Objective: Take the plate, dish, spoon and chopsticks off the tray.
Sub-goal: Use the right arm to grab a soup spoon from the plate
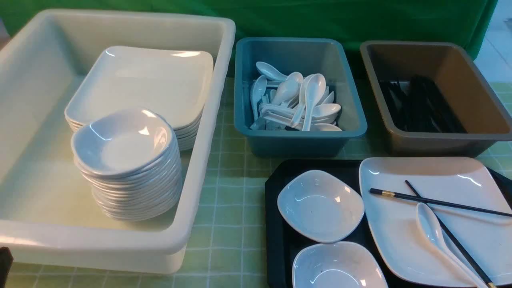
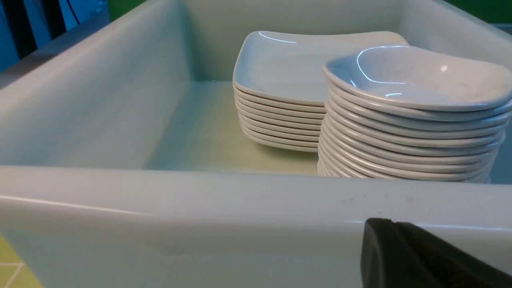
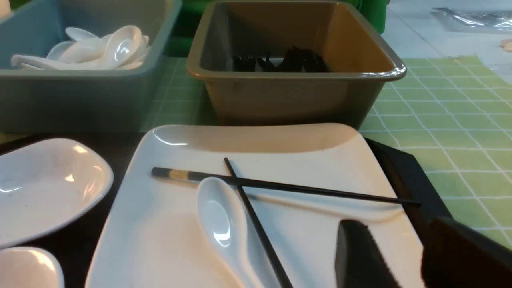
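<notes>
Plate [image 1: 436,176] sits on the right part of the tray [image 1: 274,248], nothing cleared off it yet. On the plate are the chopsticks [image 1: 440,203], crossed. One lies across the plate w/ its gold band toward the middle of the scene. The other runs toward the near edge, just beside the spoon [image 1: 434,228], maybe touching. Spoon lies bowl up, handle toward the robot. Two small dishes [image 1: 320,206] are on the tray left of the plate, apart from it.

Right gripper [image 3: 398,236] hangs over the plate's right rim near the thin end of the crosswise stick. Its jaws are apart w/ nothing between them. Left gripper [image 2: 380,240] is clenched, empty, outside the near wall of the white tub [image 2: 200,200].

Step in hand looks like chopsticks first, prob. for the brown bin [image 1: 432,144], which already holds black sticks.
- Go in low and square to the stick so the jaws close across it, not along it.
- Nearer the crossing pt may catch both sticks at once; at the thin tip likely only one.
- Glossy plate + thin sticks = easy to skid, so close slow and lift straight up.
- Keep clear of the spoon, it may roll.

Spoon would then suit the teal bin [image 1: 300,140] full of spoons. Plate & dishes would suit the stacks in the tub, further left on the counter [image 1: 232,200].
</notes>
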